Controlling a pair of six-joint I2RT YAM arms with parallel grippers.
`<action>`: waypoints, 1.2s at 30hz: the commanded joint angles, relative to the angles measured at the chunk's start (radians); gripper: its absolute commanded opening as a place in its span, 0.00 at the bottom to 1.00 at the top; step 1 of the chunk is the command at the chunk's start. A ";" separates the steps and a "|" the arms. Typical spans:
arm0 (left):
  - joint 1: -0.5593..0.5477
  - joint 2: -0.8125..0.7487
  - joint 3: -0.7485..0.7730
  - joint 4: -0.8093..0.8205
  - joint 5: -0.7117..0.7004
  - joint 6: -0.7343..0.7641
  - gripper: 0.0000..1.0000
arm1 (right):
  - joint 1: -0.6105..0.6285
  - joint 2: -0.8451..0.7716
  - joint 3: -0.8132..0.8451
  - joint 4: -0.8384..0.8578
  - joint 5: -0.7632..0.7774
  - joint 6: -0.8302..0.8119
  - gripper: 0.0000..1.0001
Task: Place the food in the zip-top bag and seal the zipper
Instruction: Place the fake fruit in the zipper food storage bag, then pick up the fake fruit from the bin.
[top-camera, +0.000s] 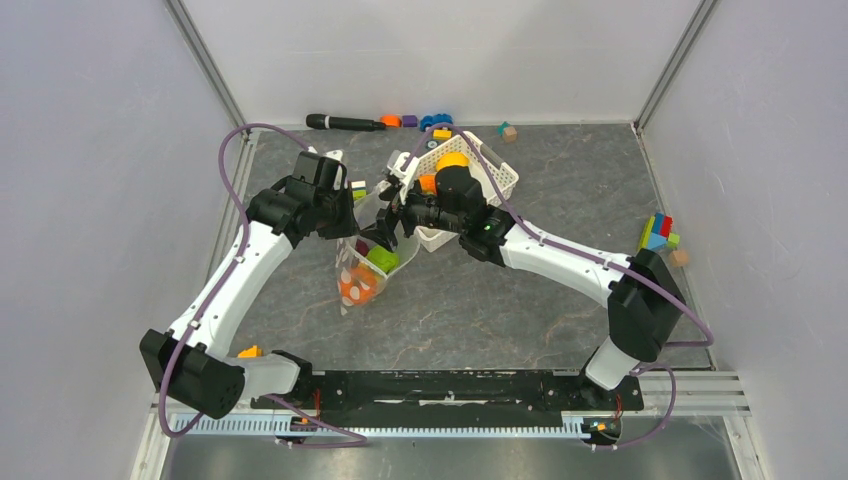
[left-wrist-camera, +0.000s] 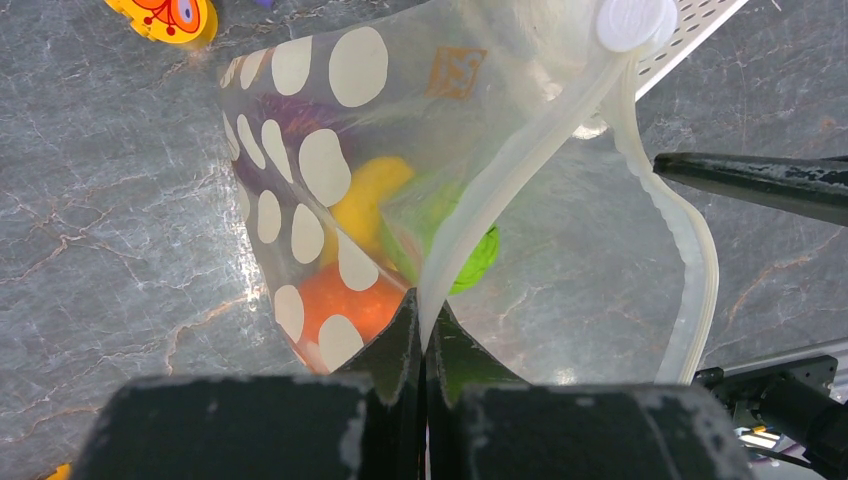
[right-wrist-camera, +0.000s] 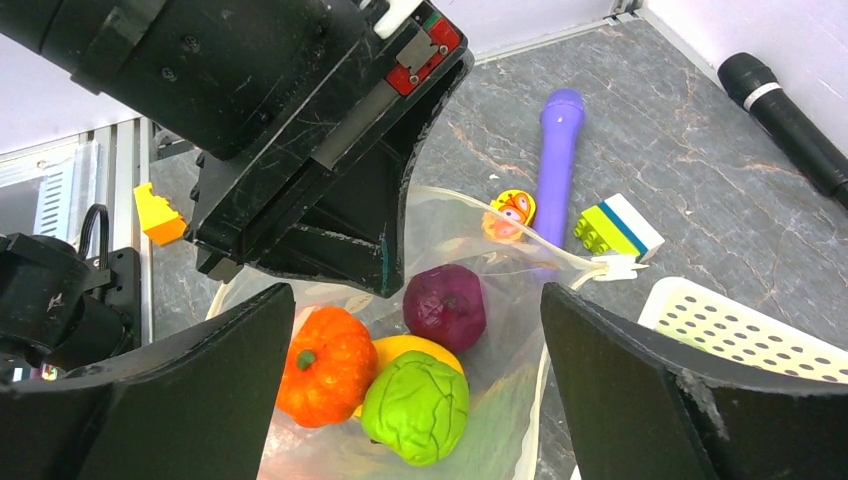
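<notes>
The zip-top bag (top-camera: 365, 265), clear with white dots, hangs open at mid-table. My left gripper (left-wrist-camera: 425, 320) is shut on the zipper (left-wrist-camera: 520, 160) at the bag's mouth edge and holds it up; the gripper also shows in the top view (top-camera: 345, 200). My right gripper (right-wrist-camera: 416, 320) is open and empty, right above the bag's mouth (top-camera: 395, 215). Inside the bag lie an orange pumpkin (right-wrist-camera: 328, 365), a green piece (right-wrist-camera: 415, 405), a purple piece (right-wrist-camera: 445, 305) and a yellow piece (right-wrist-camera: 405, 350). An orange food piece (top-camera: 452, 160) sits in the white basket (top-camera: 495, 185).
The white basket stands just right of the bag. A black microphone (top-camera: 345, 122), a toy car (top-camera: 435, 122) and small blocks lie at the back wall. A purple stick (right-wrist-camera: 555, 160), a green-white block (right-wrist-camera: 618, 228) and a yellow toy (right-wrist-camera: 510, 212) lie near the bag. Stacked blocks (top-camera: 658, 235) sit at right.
</notes>
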 joint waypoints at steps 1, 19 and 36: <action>0.000 -0.023 0.007 0.027 0.016 0.035 0.02 | 0.005 -0.048 0.013 0.044 0.019 -0.006 0.98; -0.001 -0.036 0.007 0.028 -0.002 0.040 0.02 | -0.182 -0.093 0.138 -0.244 0.168 0.121 0.98; 0.000 -0.023 0.006 0.028 -0.002 0.044 0.02 | -0.280 0.229 0.308 -0.498 0.434 0.017 0.98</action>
